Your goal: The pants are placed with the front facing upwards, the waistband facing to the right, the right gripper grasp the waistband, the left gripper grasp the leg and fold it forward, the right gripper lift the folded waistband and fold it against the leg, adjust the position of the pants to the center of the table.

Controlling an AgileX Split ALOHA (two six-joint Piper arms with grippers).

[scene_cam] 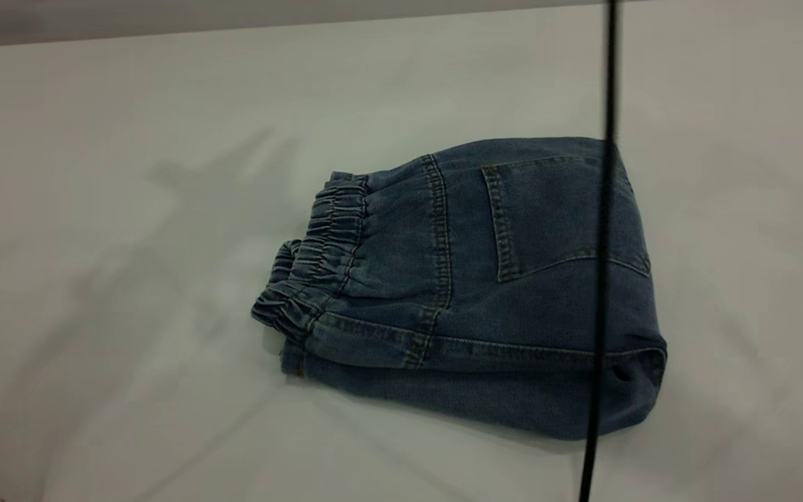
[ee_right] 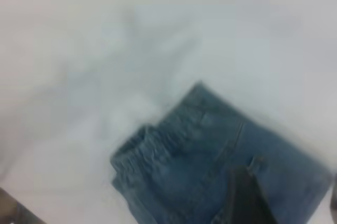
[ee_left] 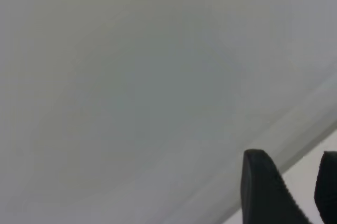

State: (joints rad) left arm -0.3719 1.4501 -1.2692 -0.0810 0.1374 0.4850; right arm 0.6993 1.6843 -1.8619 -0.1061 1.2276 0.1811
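The pants [scene_cam: 485, 293] are lying folded on the table [scene_cam: 129, 139], waistband [scene_cam: 318, 265] pointing to nine o'clock. The left gripper [ee_left: 289, 192] is hanging spread over bare surface; the right gripper's state I cannot tell. Nudging toward center is probably risking the fold sliding open.

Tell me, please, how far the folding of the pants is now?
Both folds look done: the pants lie as a compact bundle, waistband at its left end. Neither gripper holds them; the left gripper is over bare table. Perhaps a final centring remains.
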